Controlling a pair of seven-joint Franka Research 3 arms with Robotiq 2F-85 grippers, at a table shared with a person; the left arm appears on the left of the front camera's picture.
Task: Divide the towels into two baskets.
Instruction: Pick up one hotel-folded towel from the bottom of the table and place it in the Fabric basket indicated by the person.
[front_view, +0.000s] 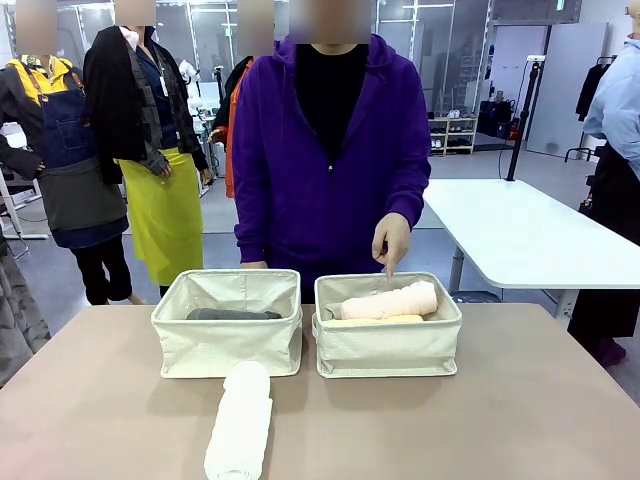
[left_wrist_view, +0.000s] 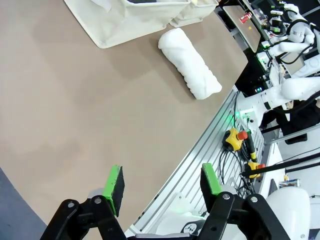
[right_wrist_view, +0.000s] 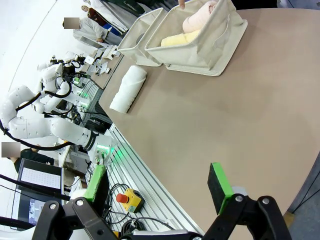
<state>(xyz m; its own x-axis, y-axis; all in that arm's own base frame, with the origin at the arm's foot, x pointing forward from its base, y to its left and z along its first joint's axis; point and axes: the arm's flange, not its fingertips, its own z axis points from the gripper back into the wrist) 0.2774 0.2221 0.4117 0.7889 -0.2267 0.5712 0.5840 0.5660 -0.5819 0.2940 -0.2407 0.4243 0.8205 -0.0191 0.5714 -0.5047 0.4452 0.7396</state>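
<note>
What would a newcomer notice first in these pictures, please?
The white towel lies loose on the table, in front of the two baskets. Behind it, the right basket holds the pink towel and the yellow towel, the left basket a dark grey towel, and the person's hand hovers over the right basket's far rim.

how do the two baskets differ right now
The left basket holds one towel, the grey towel; the right basket holds two, the pink towel and the yellow towel. The person's hand hangs over the right basket, not the left. The white towel lies on the table before the left basket; nothing lies before the right. Both are cream canvas, same shape, side by side.
</note>
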